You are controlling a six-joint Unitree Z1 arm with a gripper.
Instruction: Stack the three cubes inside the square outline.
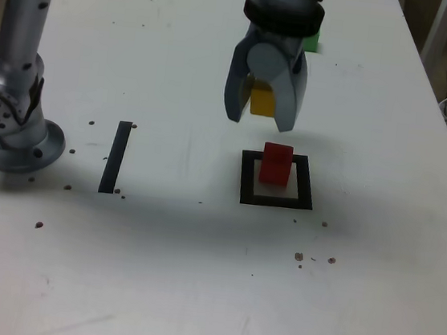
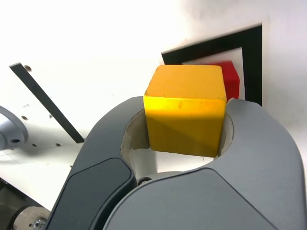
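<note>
**Exterior view: yellow cube aloft, red cube in the frame**

Exterior view first. Seen hanging above the white table (image 1: 193, 293): the gripper (image 1: 262, 115), pointing down, jaws clamped on the yellow cube (image 1: 262, 101), held clear of the surface. Just behind the square outline (image 1: 275, 199) and higher than it. Inside that black frame, on its white centre, the red cube (image 1: 275, 164), resting alone, apart from the gripper. Farther back, mostly hidden behind the wrist, a sliver of the green cube (image 1: 311, 42) on the table. Toward the exterior view's left, a straight narrow black strip (image 1: 116, 157), well apart from the outline, and beyond it the arm's grey base (image 1: 10, 123). Scattered over the tabletop, small dark specks.

Wrist view next. Filling the middle, the yellow cube (image 2: 186, 108), pinched between two grey jaws with pale inner linings, pressed against opposite faces. Beyond it, a corner of the square outline (image 2: 252, 62) and part of the red cube (image 2: 231, 79) within, partly hidden by the yellow one. Off to one side, the black strip (image 2: 45, 103) and a curved edge of the base (image 2: 9, 132).

No brand, label or lettering legible anywhere on cubes, gripper, arm or table.
</note>
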